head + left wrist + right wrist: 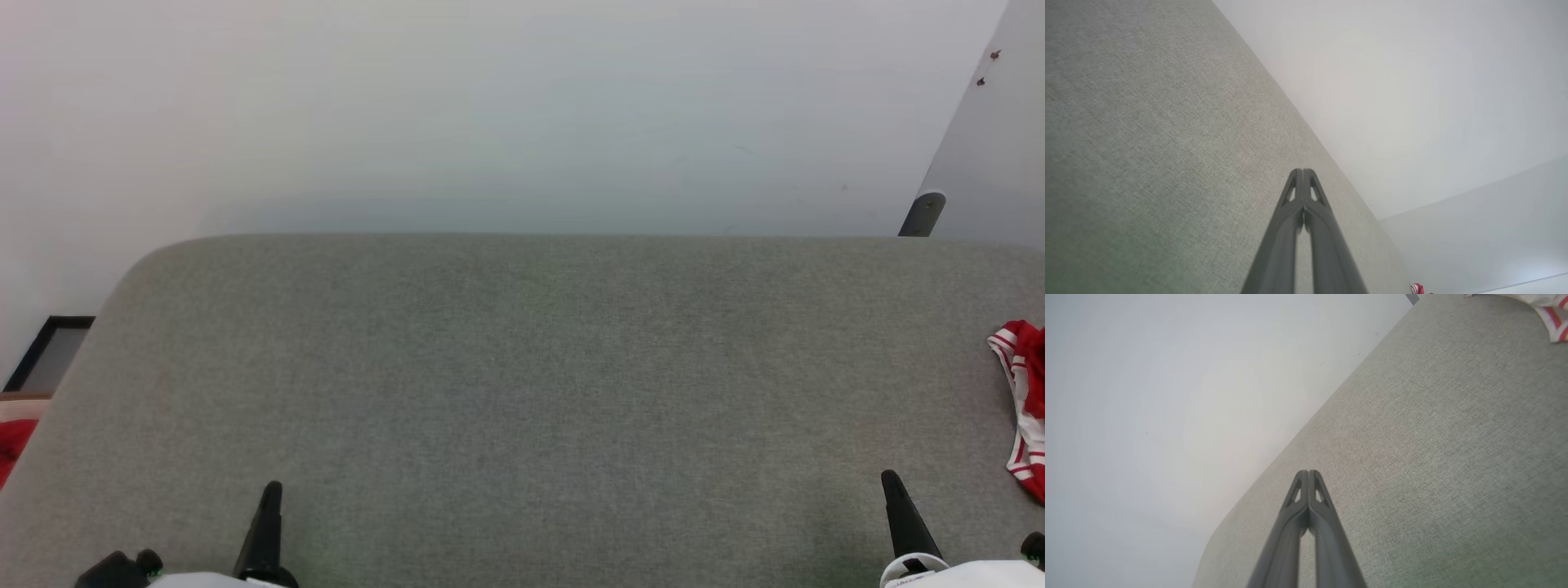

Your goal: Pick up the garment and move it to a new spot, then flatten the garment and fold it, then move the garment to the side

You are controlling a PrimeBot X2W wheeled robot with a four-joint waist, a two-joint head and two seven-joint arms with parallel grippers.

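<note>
Where right gripper [891, 480] hovers closed, garment [1029, 400] lies apart, farther right

Bright, flat light; wall [490, 122] washes out pale; my wrist views warp and soften toward edges.

Long dark grey tapered jaws, triangular cutouts near tips; white forearm shells [980, 575]; black knobs [148, 561]

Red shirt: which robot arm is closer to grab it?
Probably the right. The garment lies on the grey surface far to the right, near the right gripper; the left gripper sits far across. Both are shut and empty.
</note>
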